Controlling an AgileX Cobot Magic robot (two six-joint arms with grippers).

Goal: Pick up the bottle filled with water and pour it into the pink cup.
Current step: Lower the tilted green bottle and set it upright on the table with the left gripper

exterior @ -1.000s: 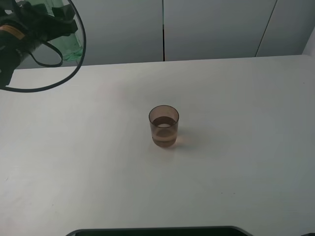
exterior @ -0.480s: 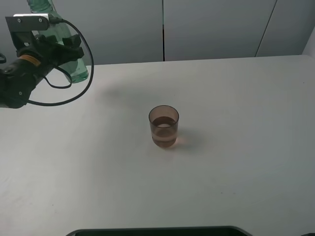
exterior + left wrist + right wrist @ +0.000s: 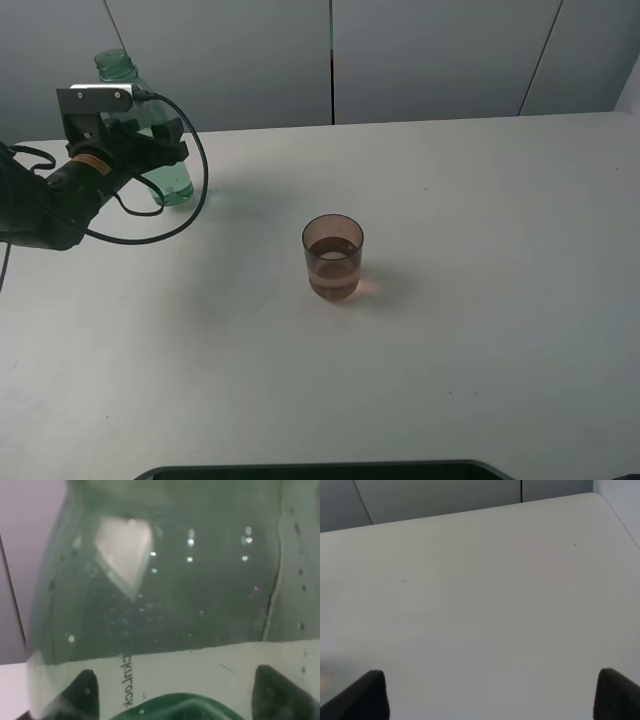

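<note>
Right end effector (image 3: 490, 696): dark fingertips standing wide apart over the matte white surface (image 3: 480, 330), gripping nothing. Nearest on that surface, about the middle, the pink cup (image 3: 333, 257) is standing upright: a small translucent brownish-pink tumbler, straight-sided, slightly tapered, handleless, with a little clear liquid lying in its lower part. Farther back at the left, well apart from the cup, the left end effector (image 3: 138, 150) is clamping the bottle (image 3: 172, 182) around its body. The bottle is showing green-tinted transparent plastic and a narrow uncapped neck, which is leaning slightly leftward; droplets are beading inside the wall. Cannot tell whether its base is touching the surface. A black cable (image 3: 196, 190) is looping beside it. Smooth grey wall panels (image 3: 430, 60) are closing the far side.
</note>
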